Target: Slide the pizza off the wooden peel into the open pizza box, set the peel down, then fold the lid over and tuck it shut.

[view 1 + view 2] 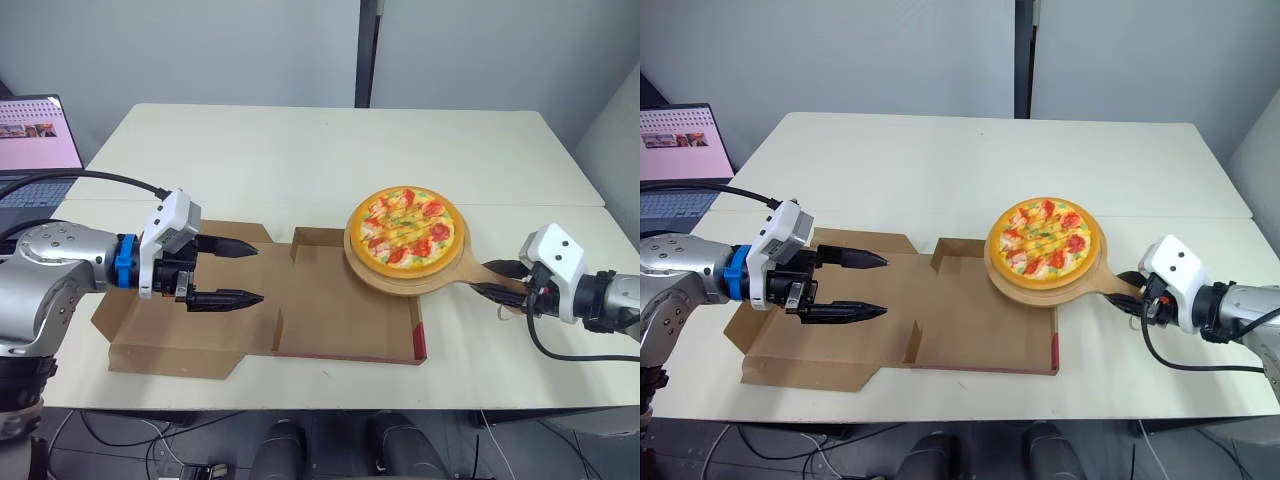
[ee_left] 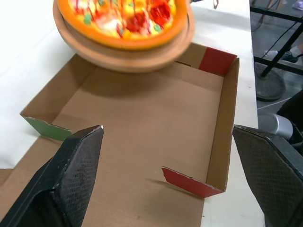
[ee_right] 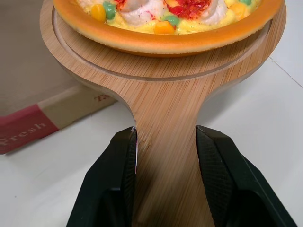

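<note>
The pizza (image 1: 405,229) with orange crust and red and green toppings lies on the round wooden peel (image 1: 468,268), held above the far right corner of the open cardboard pizza box (image 1: 330,320). My right gripper (image 3: 165,177) is shut on the peel's handle at the right. The box lid (image 1: 170,340) lies flat to the left. Over the lid my left gripper (image 1: 257,273) stands open, its fingertips pointing toward the box tray (image 2: 142,142), with nothing between them.
A laptop (image 1: 35,150) with a lit screen sits at the table's far left corner. A black cable (image 1: 95,178) runs to my left arm. The white table (image 1: 330,150) spreads out behind the box, with a seam across its middle.
</note>
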`<state>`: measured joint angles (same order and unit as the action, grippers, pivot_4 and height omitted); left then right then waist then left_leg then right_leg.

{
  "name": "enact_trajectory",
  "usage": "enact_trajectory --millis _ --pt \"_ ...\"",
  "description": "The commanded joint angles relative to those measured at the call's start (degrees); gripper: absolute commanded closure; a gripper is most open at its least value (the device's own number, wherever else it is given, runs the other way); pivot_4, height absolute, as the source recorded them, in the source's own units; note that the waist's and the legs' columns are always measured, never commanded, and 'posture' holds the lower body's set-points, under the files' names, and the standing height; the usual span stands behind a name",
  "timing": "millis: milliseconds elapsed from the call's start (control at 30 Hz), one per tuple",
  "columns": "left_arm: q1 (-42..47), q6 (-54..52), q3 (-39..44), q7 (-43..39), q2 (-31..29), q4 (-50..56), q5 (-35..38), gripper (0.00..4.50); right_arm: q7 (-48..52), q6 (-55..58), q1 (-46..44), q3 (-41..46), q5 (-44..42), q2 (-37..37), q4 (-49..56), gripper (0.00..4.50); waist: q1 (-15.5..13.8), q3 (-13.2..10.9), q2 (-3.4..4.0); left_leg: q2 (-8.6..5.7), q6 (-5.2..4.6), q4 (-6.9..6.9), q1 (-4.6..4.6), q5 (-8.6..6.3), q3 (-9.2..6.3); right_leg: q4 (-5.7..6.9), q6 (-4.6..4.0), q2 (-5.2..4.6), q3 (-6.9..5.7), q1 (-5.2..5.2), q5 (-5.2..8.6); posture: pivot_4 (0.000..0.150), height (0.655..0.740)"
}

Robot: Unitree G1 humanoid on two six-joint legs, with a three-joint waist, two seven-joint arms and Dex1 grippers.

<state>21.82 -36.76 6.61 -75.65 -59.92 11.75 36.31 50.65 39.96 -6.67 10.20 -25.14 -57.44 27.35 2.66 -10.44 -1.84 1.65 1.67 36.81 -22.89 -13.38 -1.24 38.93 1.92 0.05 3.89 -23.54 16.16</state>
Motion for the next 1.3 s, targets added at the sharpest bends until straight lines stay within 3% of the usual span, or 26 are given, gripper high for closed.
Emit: enact_trajectory --millis 33,1300 --pt "-0.91 0.75 2.11 0.56 -0.18 2.05 0.48 0.00 0.85 -5.33 -3.37 0.46 2.75 -2.12 1.70 2.89 0.06 -0.02 0.04 0.00 0.00 0.00 0.01 0.00 0.02 0.01 0.00 0.00 0.02 0.00 0.00 0.150 0.7306" --pt "-0.01 1.56 0.77 1.71 2.67 2.20 0.41 0.00 3.69 -16.42 -10.72 -2.45 11.79 -3.00 -3.96 2.89 0.04 -0.03 0.03 0.00 0.00 0.08 0.00 0.00 0.00 0.05 -0.01 -0.01 -0.01 0.00 -0.03 0.150 0.7306"
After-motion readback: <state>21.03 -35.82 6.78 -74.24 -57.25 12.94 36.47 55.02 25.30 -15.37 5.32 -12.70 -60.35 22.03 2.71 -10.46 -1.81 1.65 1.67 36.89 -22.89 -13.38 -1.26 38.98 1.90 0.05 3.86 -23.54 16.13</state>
